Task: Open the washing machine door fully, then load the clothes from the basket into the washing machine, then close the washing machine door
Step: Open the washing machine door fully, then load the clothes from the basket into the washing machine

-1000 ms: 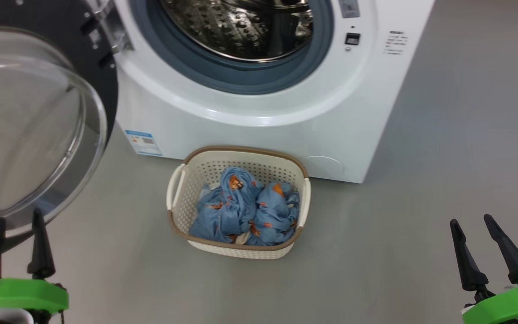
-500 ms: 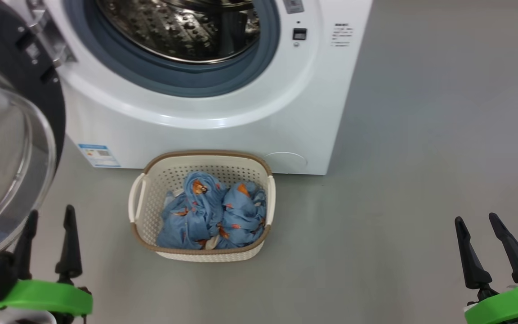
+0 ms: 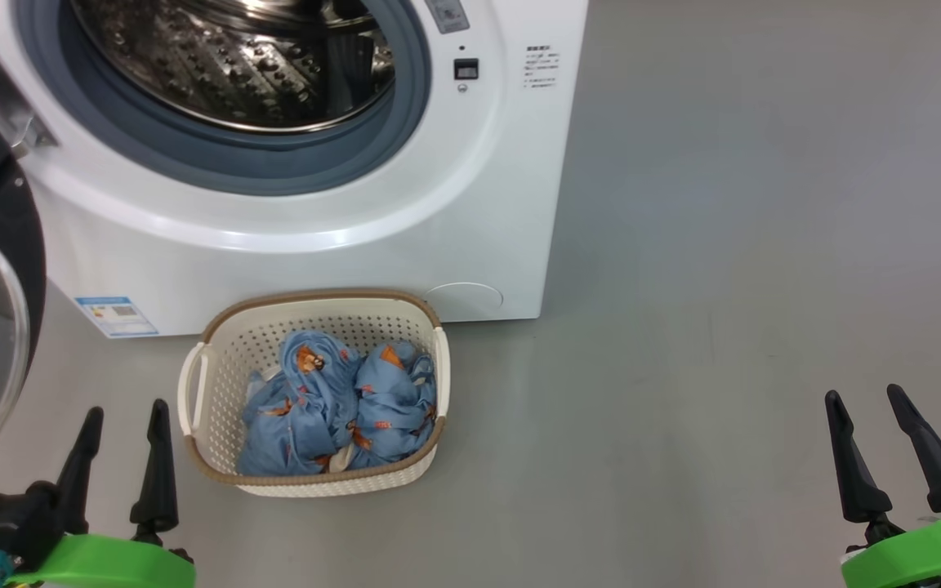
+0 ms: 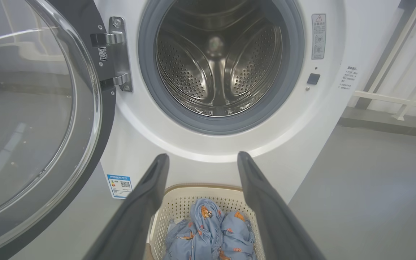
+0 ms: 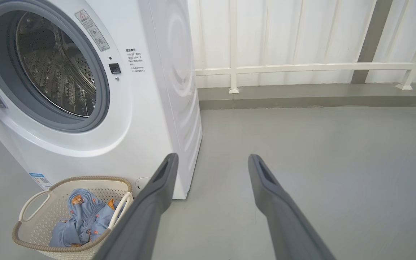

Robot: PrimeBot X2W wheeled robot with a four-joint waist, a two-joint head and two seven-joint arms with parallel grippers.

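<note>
Door [image 4: 24, 108] stands open, loading next: left claw [image 3: 127, 410] and right claw [image 3: 862, 394] gape empty; left must reach clothes [image 3: 332, 404] in basket [image 3: 225, 367]

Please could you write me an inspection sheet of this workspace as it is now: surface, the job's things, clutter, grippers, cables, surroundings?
Surface: grey floor, smooth.
Job's things: white washer, no clothes seen in its drum; door swung open at the robot's left; basket on the floor before the washer; blue clothes bundled in the basket.
Clutter: nothing seen.
Grippers: left gripper beside the basket, jaws open, holding nothing; right gripper over bare floor, jaws open, holding nothing.
Cables: nothing seen.
Surroundings: white railing and wall behind a low kerb.
</note>
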